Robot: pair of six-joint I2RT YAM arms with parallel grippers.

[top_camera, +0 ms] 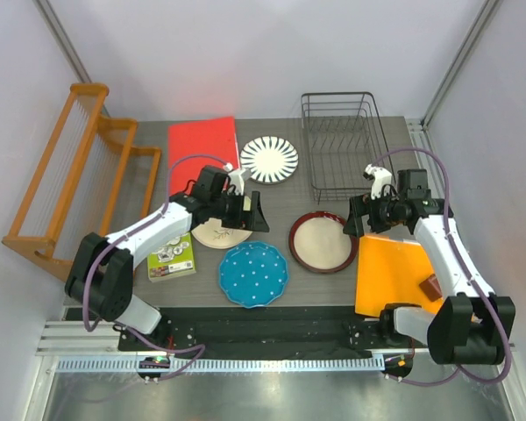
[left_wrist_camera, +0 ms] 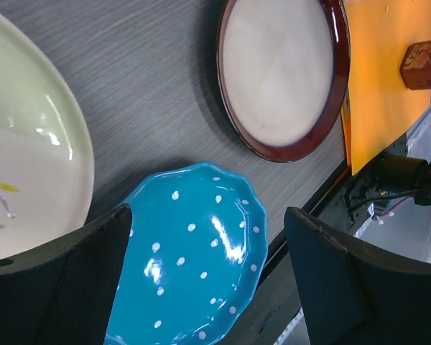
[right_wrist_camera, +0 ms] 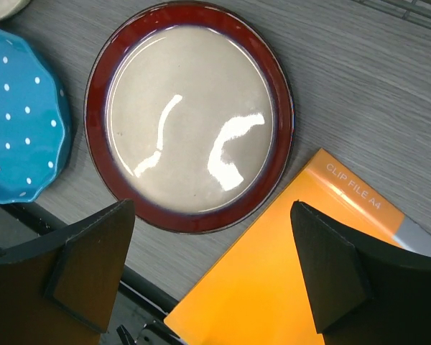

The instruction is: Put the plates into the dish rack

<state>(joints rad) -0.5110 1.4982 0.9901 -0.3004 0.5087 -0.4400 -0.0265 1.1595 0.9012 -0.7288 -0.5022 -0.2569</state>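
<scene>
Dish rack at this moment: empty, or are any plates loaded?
Empty. Only bare wires show inside the dish rack; the four plates lie flat on the table, outside it.

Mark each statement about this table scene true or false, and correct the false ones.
1. The dish rack holds no plates. True.
2. The blue dotted plate is stacked on the red-rimmed plate. False: they lie side by side on the table, apart.
3. The black-petalled plate lies between the red sheet and the dish rack. True.
4. The orange clip file lies left of the blue dotted plate. False: it lies to the right, beyond the red-rimmed plate.
</scene>
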